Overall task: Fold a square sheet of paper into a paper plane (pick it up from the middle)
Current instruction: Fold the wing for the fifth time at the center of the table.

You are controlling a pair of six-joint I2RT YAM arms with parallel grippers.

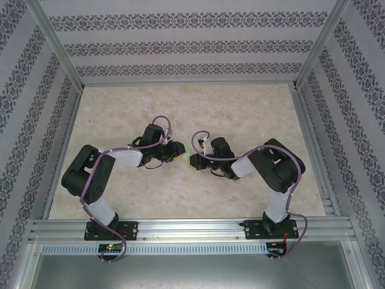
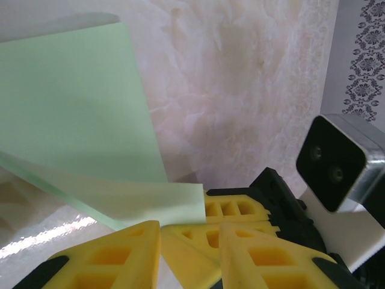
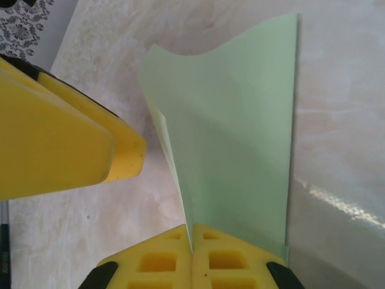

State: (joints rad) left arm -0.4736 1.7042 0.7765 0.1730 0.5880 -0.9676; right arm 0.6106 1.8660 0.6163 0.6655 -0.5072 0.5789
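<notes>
The square sheet of paper is pale mint green and folded along a crease, and it stands up off the table. My right gripper is shut on its folded edge, with the yellow pads pressed together. In the top view a sliver of the paper shows between the two grippers at mid-table. My left gripper faces the right one, its jaws a little apart. The right gripper's fingers sit just beyond that gap. A loose flap of the paper hangs just above the left fingertips. The left gripper's fingers stand beside the sheet.
The marbled beige table is bare around the arms. Aluminium rails run along the near edge and up the corners. Patterned walls close in the back and sides. The right wrist's white camera is close to my left gripper.
</notes>
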